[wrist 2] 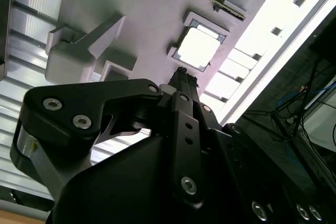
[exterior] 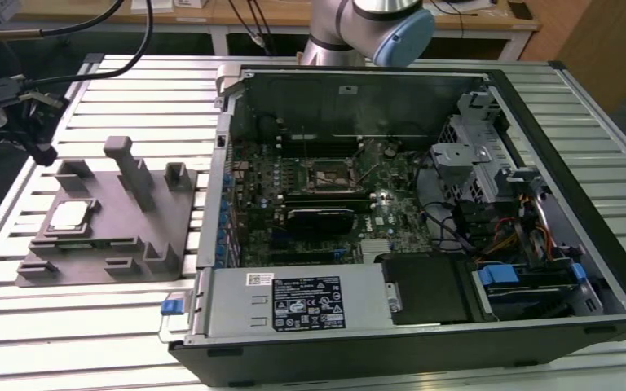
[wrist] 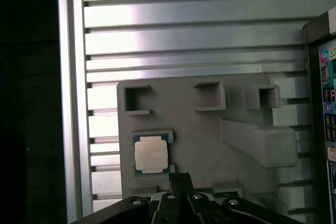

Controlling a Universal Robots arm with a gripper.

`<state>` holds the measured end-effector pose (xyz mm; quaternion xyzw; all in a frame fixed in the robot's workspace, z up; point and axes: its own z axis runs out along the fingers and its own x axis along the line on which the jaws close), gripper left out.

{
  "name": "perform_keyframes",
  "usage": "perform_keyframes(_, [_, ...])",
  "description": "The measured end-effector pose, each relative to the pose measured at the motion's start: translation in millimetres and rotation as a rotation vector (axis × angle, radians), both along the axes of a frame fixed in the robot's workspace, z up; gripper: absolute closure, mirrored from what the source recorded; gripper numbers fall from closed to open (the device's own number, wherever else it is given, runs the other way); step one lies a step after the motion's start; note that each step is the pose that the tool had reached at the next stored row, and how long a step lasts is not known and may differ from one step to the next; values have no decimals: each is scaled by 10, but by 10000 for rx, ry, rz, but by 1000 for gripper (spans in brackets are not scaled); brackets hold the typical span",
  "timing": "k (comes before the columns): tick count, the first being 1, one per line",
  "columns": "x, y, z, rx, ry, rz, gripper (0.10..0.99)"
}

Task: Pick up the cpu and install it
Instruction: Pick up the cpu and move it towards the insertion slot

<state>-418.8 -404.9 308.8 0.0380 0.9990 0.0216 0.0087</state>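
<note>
**Chip waits in its cradle as the arm hangs over it**

The small, flat, square cpu [exterior: 68,215] with its silvery-white metal top lies face up in a shallow framed recess of the grey plastic block fixture [exterior: 128,228] on the ribbed aluminium worktop [exterior: 117,90]. The recess probably serves to keep the chip square and in a known spot for a clean pick. Just beside the fixture, the black computer case [exterior: 400,81] lies on its side with the panel off, so that the dark square socket frame [exterior: 328,173] on the green motherboard faces upward, well apart from the fixture; it looks unfilled, so the install has not begun.

In both wrist views the black gripper [wrist: 181,176] [wrist 2: 184,74] hangs above the fixture, near the cpu [wrist: 151,154] [wrist 2: 198,47] but clear of it — no contact shows. Its jaws are drawn together, with no visible gap and nothing between them. The chip sits flat and level in its recess, held by nothing but the fixture.
</note>
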Motion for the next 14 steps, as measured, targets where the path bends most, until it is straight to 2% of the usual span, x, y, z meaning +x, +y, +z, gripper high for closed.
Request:
perform_keyframes(10, [-47, 0, -45, -2, 2, 0, 980])
perform_keyframes(14, [-69, 0, -86, 0, 0, 1, 980])
